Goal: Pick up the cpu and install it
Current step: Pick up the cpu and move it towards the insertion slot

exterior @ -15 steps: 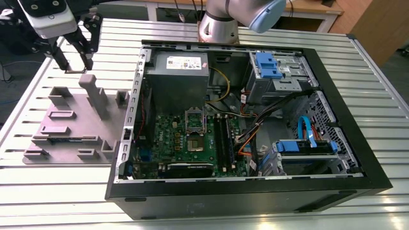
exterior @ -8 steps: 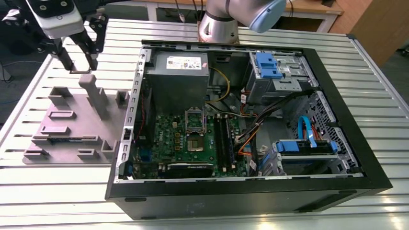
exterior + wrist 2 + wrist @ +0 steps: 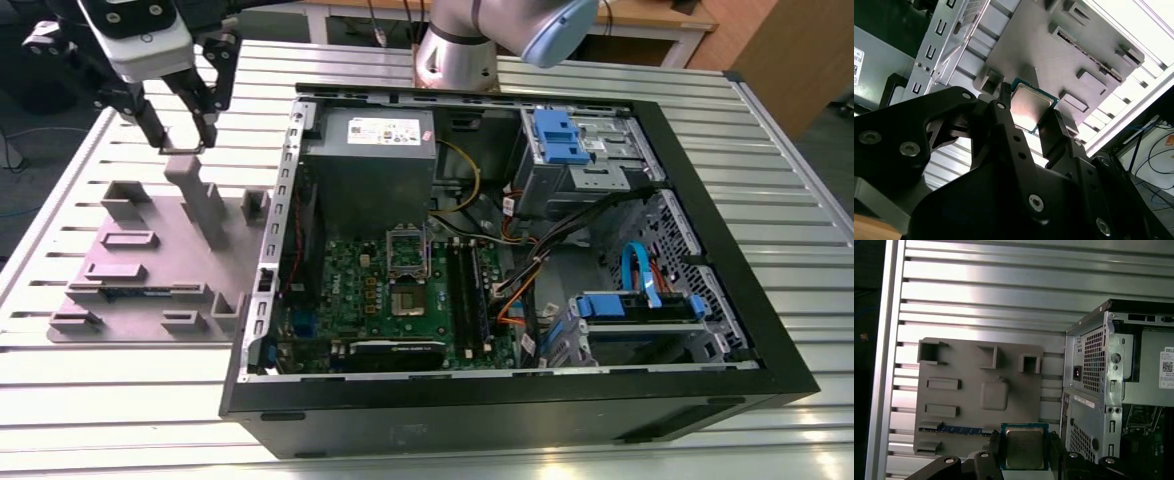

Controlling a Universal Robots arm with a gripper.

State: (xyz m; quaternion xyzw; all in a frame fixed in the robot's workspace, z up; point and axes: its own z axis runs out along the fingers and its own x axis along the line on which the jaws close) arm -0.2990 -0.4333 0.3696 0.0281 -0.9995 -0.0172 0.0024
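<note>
The black two-fingered tool (image 3: 182,140) is pinching a small flat square cpu (image 3: 1030,104) with a dull silver metal top and a pale green rim. One finger (image 3: 1004,107) presses on each of two opposite edges, and the metal top faces the camera in both wrist views. The chip hangs in the air, clear of everything under it.

Below it lies a flat grey plastic fixture plate (image 3: 961,367) studded with raised blocks and slots. One tall upright block stands near the tool in the exterior view. A thin dark strip (image 3: 954,430) sits along one of the plate's slots. The plate rests on the ribbed silver metal tabletop (image 3: 120,400).

Just beside the plate, on the exterior view's right, a black open-sided computer case (image 3: 721,250) lies on the same tabletop. Inside it are a green motherboard (image 3: 354,290) and a large grey metal box with a white label (image 3: 370,175). The cpu is held outside the case (over the plate, not the board), well apart from the motherboard.
</note>
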